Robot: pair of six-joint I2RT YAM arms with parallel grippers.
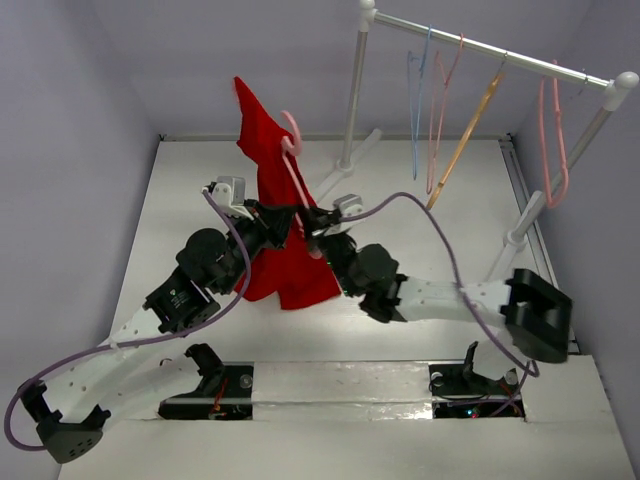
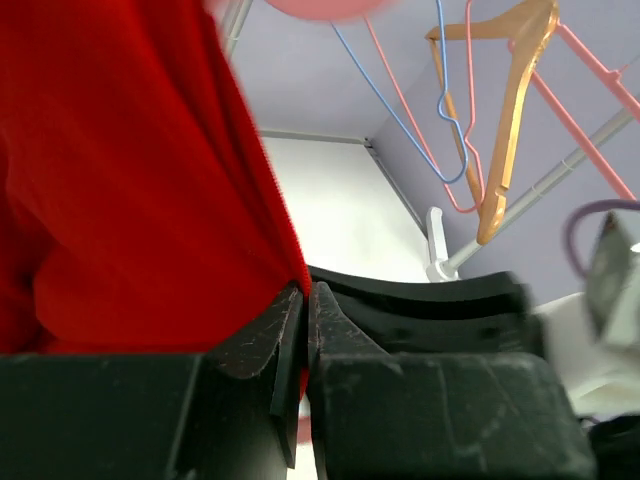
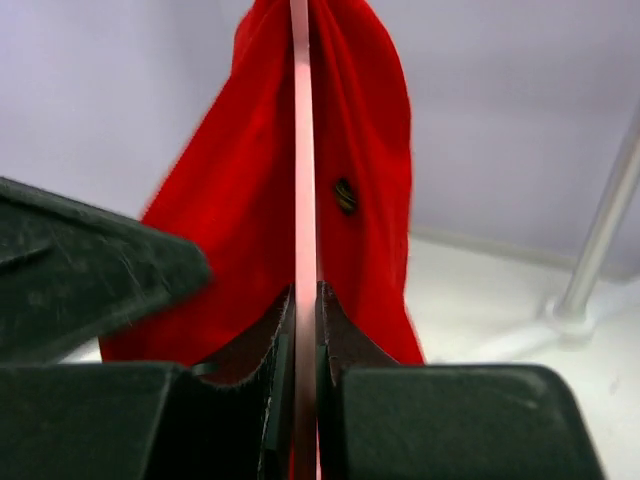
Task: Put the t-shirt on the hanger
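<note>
White tabletop [image 1: 200, 180] fills your workspace, boxed in by pale lilac-grey walls [image 1: 80, 80]. At the far right stands a white rack [image 1: 490, 48]; its sloping rail carries a blue hanger [image 1: 415, 100], an orange-tan hanger [image 1: 465, 140] and two pink spares. Your left arm [image 1: 190, 285] rises inward from the near left. Your right arm [image 1: 430, 300] comes in from the near right with its elbow folded low, and both wrists meet above the middle of the tabletop. The t-shirt [image 1: 270, 150] hangs between them, peaking above the wrists; you cannot tell whether its hem touches the tabletop. The hanger [image 3: 301, 150] runs up through the red cloth, its hook out beside the peak. Your left jaws are closed, pinching the t-shirt's edge. Your right jaws are clamped on the hanger's thin bar.
</note>
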